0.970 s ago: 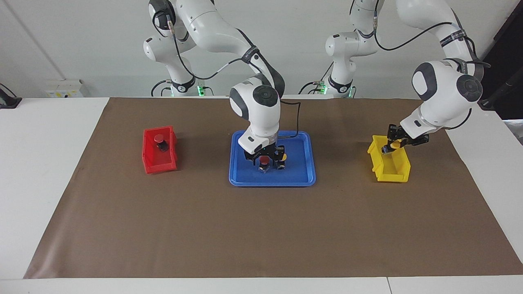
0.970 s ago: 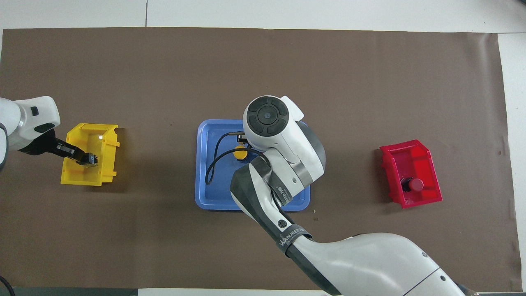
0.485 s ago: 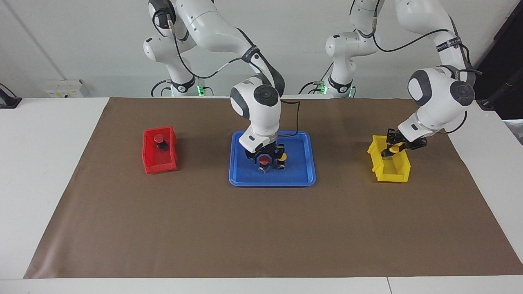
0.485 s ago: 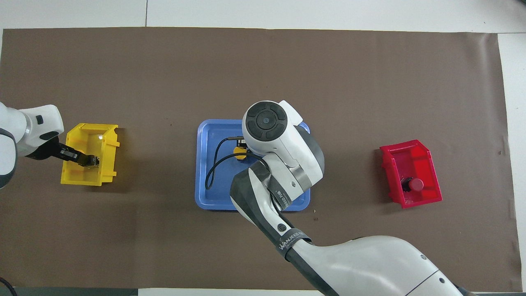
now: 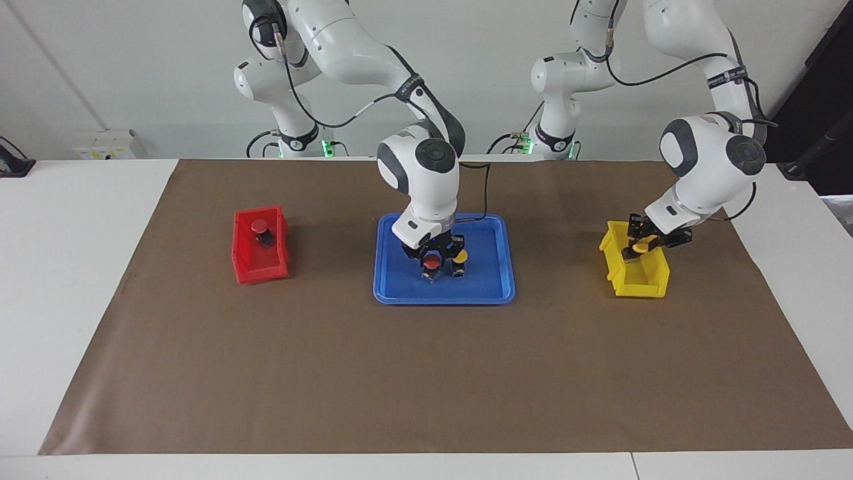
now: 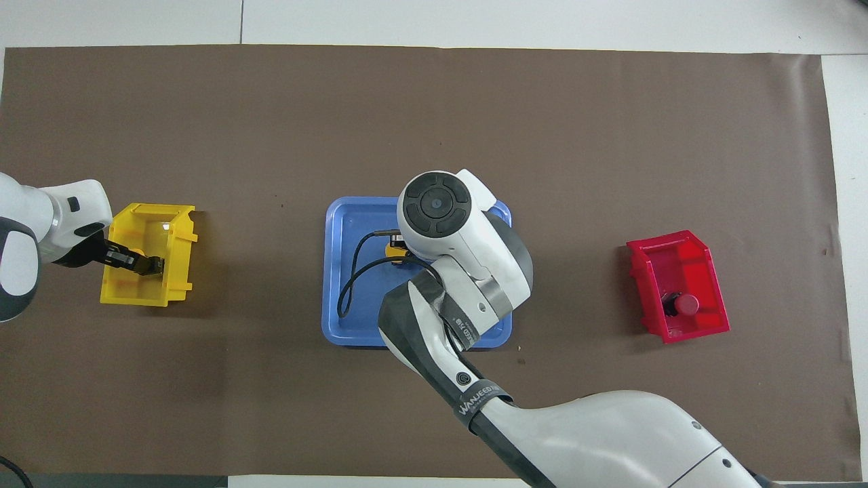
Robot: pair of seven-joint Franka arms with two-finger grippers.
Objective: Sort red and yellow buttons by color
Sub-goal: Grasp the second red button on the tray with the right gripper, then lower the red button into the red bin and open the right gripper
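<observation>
Right hand (image 5: pixel 432 259) down in the tray (image 5: pixel 496 290), closing round a red button (image 5: pixel 432 261), while left hand (image 5: pixel 641 241) grips a yellow button (image 5: pixel 642 245) over the yellow bin (image 5: pixel 650 283): light, rigid, best pinched by the body.

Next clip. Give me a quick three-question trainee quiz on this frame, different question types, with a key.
1. True or false: the red bin already holds a red button.
2. What is the left gripper carrying over the yellow bin?
3. The right gripper is down at which container: A) blue tray, B) red bin, C) yellow bin?

Key: 1 true; 2 a yellow button; 3 A.
</observation>
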